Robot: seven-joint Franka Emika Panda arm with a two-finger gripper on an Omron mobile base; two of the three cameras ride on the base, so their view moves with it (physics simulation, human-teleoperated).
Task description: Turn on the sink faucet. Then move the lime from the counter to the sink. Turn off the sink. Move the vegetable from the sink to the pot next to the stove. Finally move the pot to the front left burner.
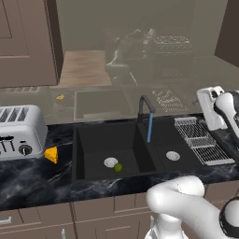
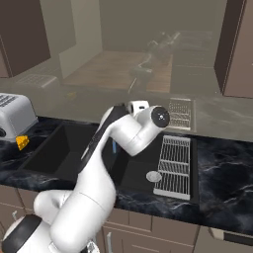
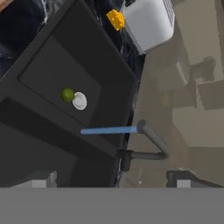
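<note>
Arm (image 2: 123,133) hides faucet (image 1: 144,106) base.

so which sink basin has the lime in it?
The left basin, on the toaster's side: the lime lies beside its silver drain. The water stream falls on the right basin's side, where no lime lies.

The white arm rises from the base in front of the sink (image 1: 93,140), bends at a dark-capped elbow and reaches forward over the sink's right basin. The hand (image 3: 111,179) hangs high above the sink, looking down into it, its two finger tips (image 3: 41,178) spread wide apart with nothing between them.
</note>
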